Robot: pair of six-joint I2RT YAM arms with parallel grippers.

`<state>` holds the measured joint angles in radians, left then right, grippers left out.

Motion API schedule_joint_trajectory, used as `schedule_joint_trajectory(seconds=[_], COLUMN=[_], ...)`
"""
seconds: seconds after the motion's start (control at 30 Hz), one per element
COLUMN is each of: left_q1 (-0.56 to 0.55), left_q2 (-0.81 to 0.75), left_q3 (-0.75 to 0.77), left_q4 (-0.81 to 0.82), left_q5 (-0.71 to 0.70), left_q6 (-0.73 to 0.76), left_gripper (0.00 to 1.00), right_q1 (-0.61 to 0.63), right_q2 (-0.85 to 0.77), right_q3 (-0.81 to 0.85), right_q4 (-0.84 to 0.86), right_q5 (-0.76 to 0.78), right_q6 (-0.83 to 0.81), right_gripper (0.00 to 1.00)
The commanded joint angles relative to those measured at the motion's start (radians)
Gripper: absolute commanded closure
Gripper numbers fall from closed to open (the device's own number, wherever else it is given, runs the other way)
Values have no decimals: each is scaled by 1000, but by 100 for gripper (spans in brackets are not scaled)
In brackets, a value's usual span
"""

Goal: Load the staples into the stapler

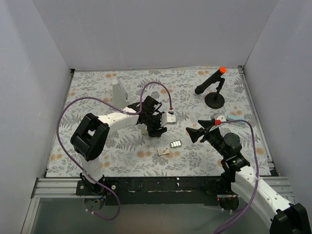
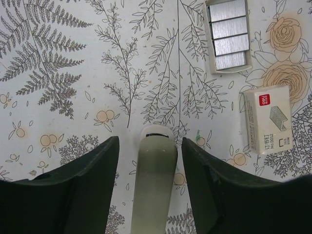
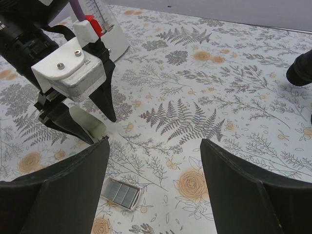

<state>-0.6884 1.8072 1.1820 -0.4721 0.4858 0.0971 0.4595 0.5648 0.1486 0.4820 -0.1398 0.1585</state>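
left jaws: apart, straddling the pale grey-white rounded stapler bar (image 2: 155, 185), a gap on each side | right jaws: wide apart, holding nothing, over the floral counter (image 1: 97, 92) | staples: small tray of silvery strips (image 2: 228, 36) and white printed box (image 2: 267, 119) lie side by side on the counter near the stapler's tip

The staple strips (image 2: 227, 34) at upper right gleam like brushed metal in a pale matt plastic tray (image 2: 231, 69). The packet (image 2: 267, 119) below looks like matt printed card. The stapler (image 2: 154, 185), bottom centre, looks like smooth satin plastic.
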Motion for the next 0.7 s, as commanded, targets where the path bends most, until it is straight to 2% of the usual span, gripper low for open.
schedule_joint_trajectory(seconds=[0.0,0.07,0.13,0.2,0.33,0.37,0.43,0.67], left_q1=[6,6,6,6,6,6,6,21], left_q2=[-2,-2,0,-2,-9,-11,-20,-178], left_q3=[39,41,41,42,48,50,57,19], left_q4=[-23,-26,-28,-31,-42,-45,-51,10], left_q5=[25,20,20,20,27,30,39,140], left_q6=[12,13,10,9,6,3,-14,-91], left_gripper=[49,52,62,66,82,92,100,100], right_q1=[1,-1,1,1,1,-1,-1,-1], right_q2=[3,6,7,10,17,20,29,102], right_q3=[6,8,8,9,11,12,14,29], right_q4=[60,60,60,60,60,63,67,187], right_q5=[3,2,0,-1,-9,-14,-32,-296], right_q6=[1,3,0,-1,-8,-10,-22,-77], right_gripper=[17,17,17,17,18,18,17,15])
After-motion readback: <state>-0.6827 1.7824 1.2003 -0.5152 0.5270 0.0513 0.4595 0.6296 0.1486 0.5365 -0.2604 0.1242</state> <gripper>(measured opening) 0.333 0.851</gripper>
